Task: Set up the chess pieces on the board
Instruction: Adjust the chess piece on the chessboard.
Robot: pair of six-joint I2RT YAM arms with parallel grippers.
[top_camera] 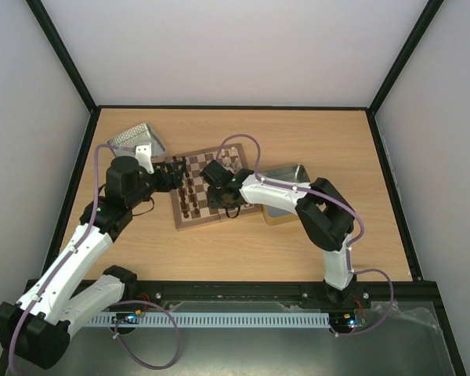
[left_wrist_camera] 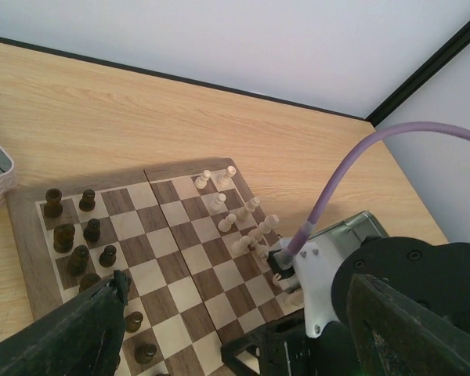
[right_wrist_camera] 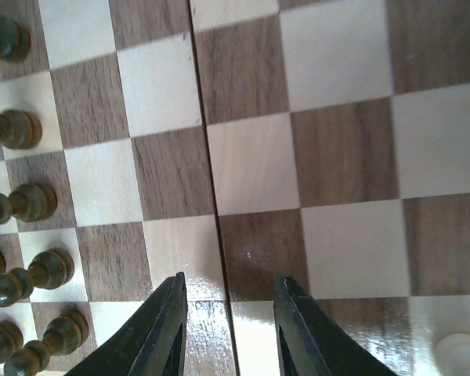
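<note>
Wooden and checked in dark brown and cream, the board (top_camera: pixel 207 218) lies slightly askew at the middle of the tabletop (top_camera: pixel 243 251). In the top view, dark brown pieces (left_wrist_camera: pixel 78 235) stand in rows on its 9 o'clock half. The cream chess pieces (left_wrist_camera: pixel 247 227) bunch in a loose cluster on the 3 o'clock half, toward the 1 o'clock corner.

The right gripper (right_wrist_camera: pixel 229 294) hangs low over the board's centre fold. Its fingers are parted, with only bare squares between them. One cream piece shows at 5 o'clock in the right wrist view. The right arm (top_camera: pixel 274 192) and its purple cable (top_camera: pixel 247 145) cross the board's 3 o'clock side and hide squares there.

The left gripper (left_wrist_camera: pixel 239 282) sits at the board's 9 o'clock edge, fingers spread wide and empty.

One metal tin (top_camera: pixel 137 139) rests near the board at 10 o'clock. Another tin (top_camera: pixel 294 172) lies just beside the board's 3 o'clock edge, partly under the right arm.
</note>
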